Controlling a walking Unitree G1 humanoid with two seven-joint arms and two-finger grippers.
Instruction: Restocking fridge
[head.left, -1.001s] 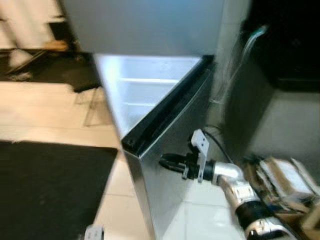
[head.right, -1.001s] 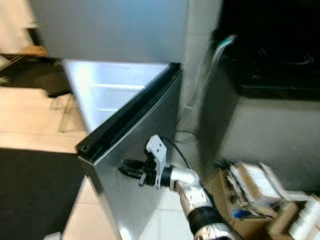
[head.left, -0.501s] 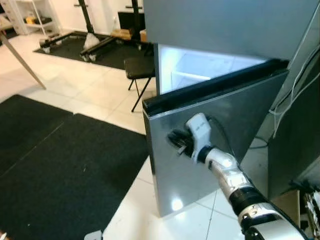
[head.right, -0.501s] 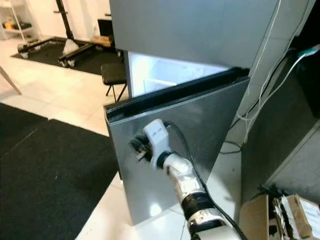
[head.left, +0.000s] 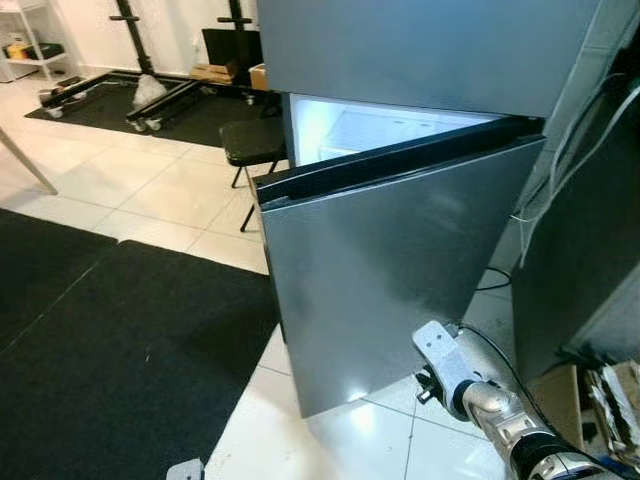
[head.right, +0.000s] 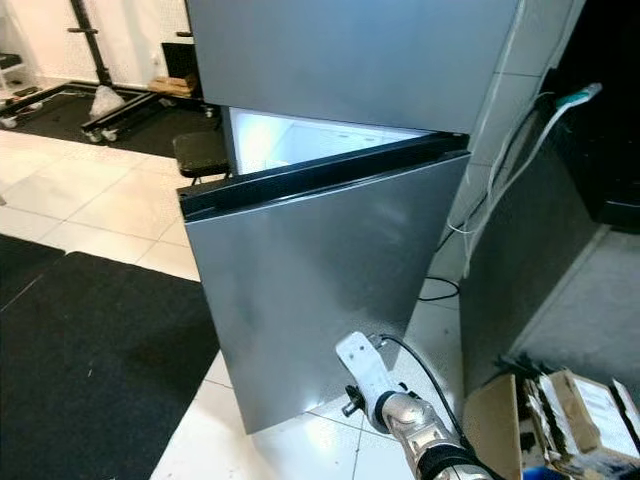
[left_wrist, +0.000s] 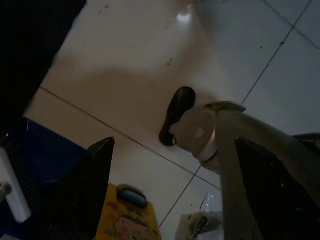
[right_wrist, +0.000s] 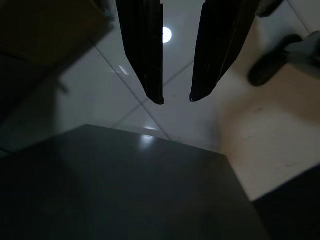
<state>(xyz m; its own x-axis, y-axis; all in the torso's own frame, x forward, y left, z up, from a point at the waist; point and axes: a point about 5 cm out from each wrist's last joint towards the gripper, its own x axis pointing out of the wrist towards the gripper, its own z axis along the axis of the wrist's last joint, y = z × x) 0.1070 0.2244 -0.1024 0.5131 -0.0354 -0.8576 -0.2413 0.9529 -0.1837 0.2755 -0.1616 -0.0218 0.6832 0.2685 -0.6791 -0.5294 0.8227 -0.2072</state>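
The steel fridge (head.left: 420, 50) stands ahead with its lower door (head.left: 390, 270) swung partly out, and the lit inside (head.left: 370, 130) shows above the door's black top edge. My right arm (head.left: 480, 400) hangs low by the door's bottom corner, near the floor. In the right wrist view the right gripper (right_wrist: 177, 99) is open, its two black fingers (right_wrist: 147, 50) a little apart with nothing between them, over white tiles and the dark door corner (right_wrist: 125, 185). My left gripper (left_wrist: 174, 144) is open and wide, hanging over the floor by my own leg (left_wrist: 210, 130).
A black mat (head.left: 100, 340) covers the floor on the left. A black stool (head.left: 250, 140) stands behind the door. A dark cabinet (head.right: 560, 250) with hanging cables (head.right: 500, 170) is on the right, with a cardboard box (head.right: 570, 410) at its foot. A yellow printed pack (left_wrist: 132, 220) lies below the left gripper.
My right gripper has come away from the face of the lower door and dropped toward the floor. The camera has shifted; the door stays ajar.
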